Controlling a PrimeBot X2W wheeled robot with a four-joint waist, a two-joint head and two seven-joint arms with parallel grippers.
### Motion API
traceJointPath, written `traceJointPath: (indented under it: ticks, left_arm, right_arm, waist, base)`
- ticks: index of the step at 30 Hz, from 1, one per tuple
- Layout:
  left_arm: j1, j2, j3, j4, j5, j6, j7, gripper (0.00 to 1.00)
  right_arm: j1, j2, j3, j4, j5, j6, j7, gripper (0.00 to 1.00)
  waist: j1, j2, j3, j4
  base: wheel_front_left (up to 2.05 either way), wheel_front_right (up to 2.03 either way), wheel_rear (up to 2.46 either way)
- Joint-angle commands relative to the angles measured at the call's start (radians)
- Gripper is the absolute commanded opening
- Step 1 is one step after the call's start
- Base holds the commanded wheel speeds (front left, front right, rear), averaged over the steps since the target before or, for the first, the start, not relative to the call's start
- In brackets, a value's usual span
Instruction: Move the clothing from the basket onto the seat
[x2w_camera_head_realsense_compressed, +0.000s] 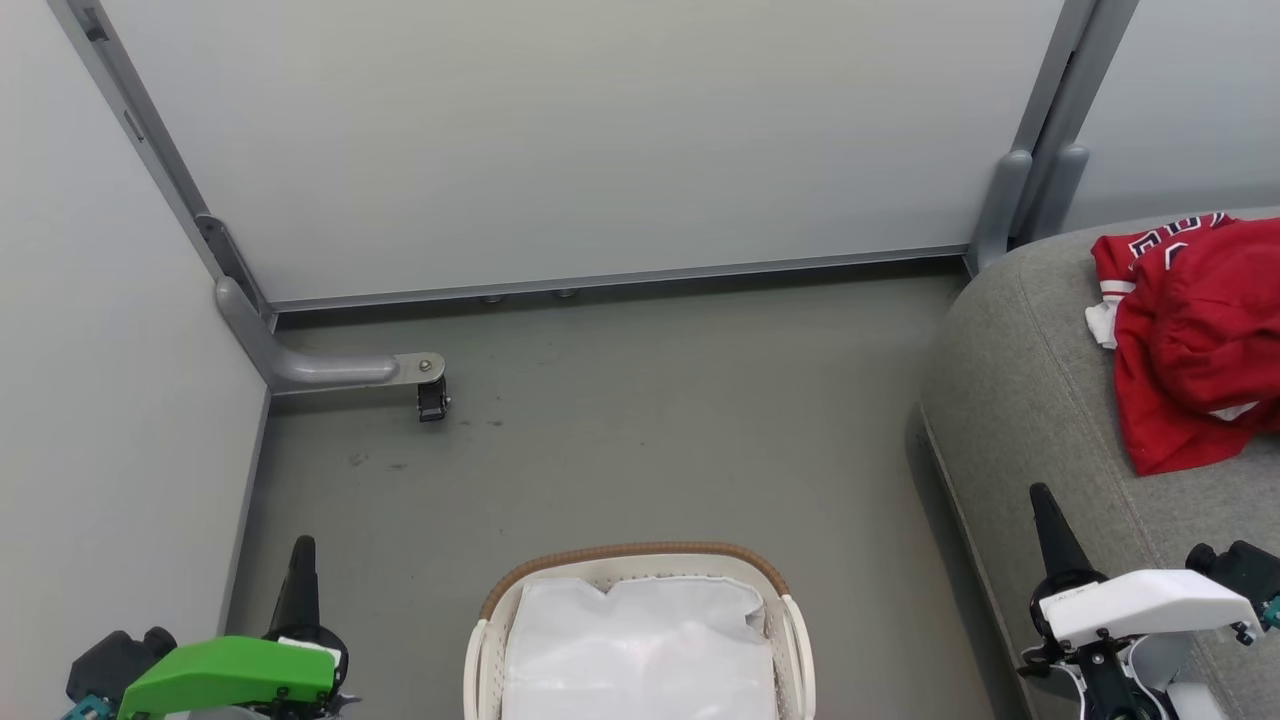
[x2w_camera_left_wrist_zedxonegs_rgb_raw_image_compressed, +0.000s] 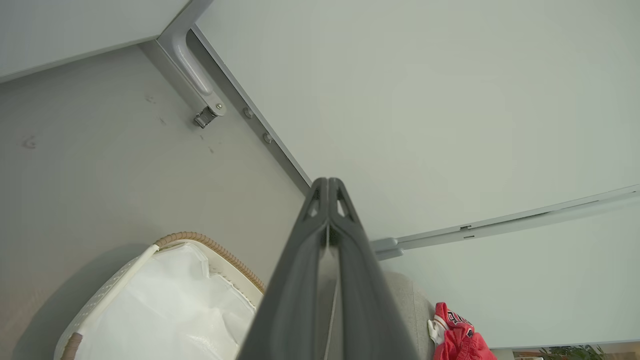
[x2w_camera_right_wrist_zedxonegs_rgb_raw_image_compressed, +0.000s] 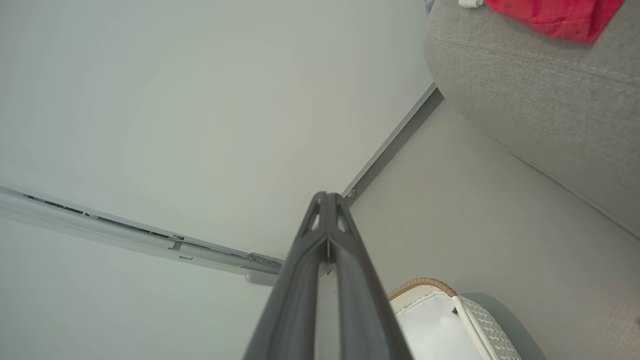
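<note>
I have two tools, the left tool (x2w_camera_head_realsense_compressed: 304, 548) and the right tool (x2w_camera_head_realsense_compressed: 1043, 500), each with its dark fingers pressed together and gripping nothing. Between them sits one oval basket (x2w_camera_head_realsense_compressed: 640, 552) of white perforated plastic, with a brown woven-look rim and a crumpled white liner (x2w_camera_head_realsense_compressed: 640, 640). Beyond my right tool's tip and further right, the clothing (x2w_camera_head_realsense_compressed: 1190, 350), two rumpled red pieces with white trim, lies on the one grey woven seat (x2w_camera_head_realsense_compressed: 1020, 400), which has a rounded edge.

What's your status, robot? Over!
Status: left end effector, right end effector shut, empty. Red clothing on seat; basket holds liner, no red seen. Nothing in the way.
</note>
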Motion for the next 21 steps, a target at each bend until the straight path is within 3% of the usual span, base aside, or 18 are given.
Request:
traceJointPath:
  ticks: [1,21]
  left_arm:
    - [-0.029,-0.001,0.008,-0.006,-0.021,-0.008,0.007,0.0]
    - [-0.062,-0.009,0.053,-0.003,-0.178,-0.033,0.059,0.0]
  right_arm:
    - [-0.023,-0.007,-0.004,-0.015,0.027,0.0,0.008,0.0]
    - [-0.026,-0.008,-0.019,-0.032,0.227,-0.001,0.059,0.0]
  waist:
    - [0.0,0.0,0.0,0.0]
    - [0.0,0.0,0.006,-0.001]
  base:
    - [0.0,0.0,0.0]
    - [0.0,0.0,0.0]
